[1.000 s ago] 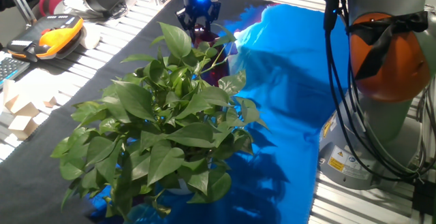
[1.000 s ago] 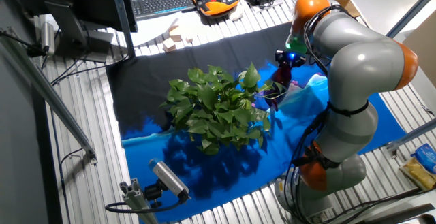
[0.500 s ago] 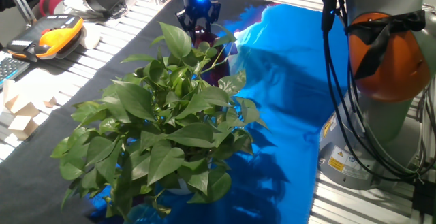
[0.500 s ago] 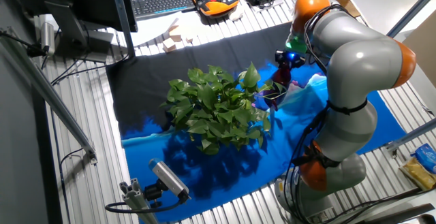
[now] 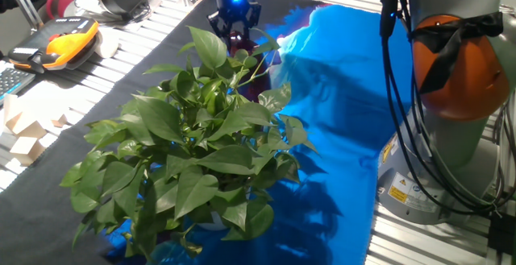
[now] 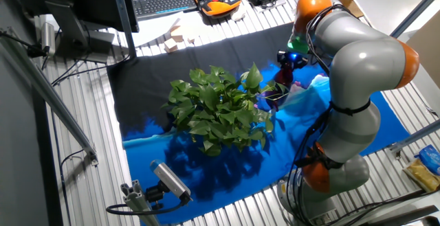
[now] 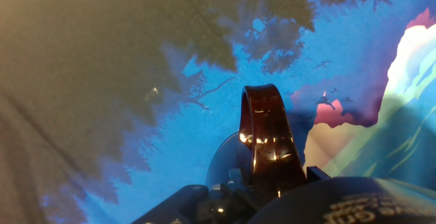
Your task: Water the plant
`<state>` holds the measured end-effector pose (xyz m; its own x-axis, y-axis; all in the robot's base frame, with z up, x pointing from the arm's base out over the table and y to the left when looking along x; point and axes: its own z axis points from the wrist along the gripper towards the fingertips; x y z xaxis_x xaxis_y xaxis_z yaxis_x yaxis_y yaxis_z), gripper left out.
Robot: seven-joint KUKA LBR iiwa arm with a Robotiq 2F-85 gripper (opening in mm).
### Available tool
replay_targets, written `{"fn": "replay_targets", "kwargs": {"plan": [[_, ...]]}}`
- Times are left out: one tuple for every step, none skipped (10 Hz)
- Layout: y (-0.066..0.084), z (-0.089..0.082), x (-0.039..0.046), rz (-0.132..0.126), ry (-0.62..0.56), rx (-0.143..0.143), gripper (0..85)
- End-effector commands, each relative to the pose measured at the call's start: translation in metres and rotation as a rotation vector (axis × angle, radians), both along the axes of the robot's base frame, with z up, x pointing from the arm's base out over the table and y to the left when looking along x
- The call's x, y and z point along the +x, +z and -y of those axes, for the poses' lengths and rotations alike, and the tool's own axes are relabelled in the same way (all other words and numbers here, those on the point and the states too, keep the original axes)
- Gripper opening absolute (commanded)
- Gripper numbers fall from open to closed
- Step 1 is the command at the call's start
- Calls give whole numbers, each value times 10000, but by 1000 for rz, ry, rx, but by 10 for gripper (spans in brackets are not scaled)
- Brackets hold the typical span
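The plant (image 5: 193, 148), a big bush of glossy green heart-shaped leaves, stands on the blue and black cloth; it also shows in the other fixed view (image 6: 220, 108). The dark maroon watering can (image 5: 248, 57) is just behind the plant, partly hidden by leaves. My gripper (image 5: 235, 25), lit blue, is right above the can and part open around its handle (image 7: 267, 142), which arches up between the jaws in the hand view. In the other fixed view the gripper (image 6: 288, 62) is above the can (image 6: 282, 83) at the plant's right edge. The spout is hidden.
An orange teach pendant (image 5: 68, 38) and wooden blocks (image 5: 24, 128) lie at the left. A keyboard (image 6: 161, 3) is beside the pendant. The robot base (image 5: 451, 104) with cables stands at the right. A small camera on a stand (image 6: 168, 179) is at the front of the other fixed view.
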<state>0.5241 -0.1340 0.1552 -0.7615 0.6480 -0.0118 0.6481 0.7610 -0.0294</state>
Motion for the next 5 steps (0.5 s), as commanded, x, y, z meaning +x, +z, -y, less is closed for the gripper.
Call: {"fn": "replay_targets", "kwargs": {"plan": [[2,0,2,0,0,0,510],[1,-1,2,1,-2,-5,510],[4,-1,2,2,-3,-8,510],[21,6,5,2,0,-11,510],[78,26,14,1,9,1,510]]}}
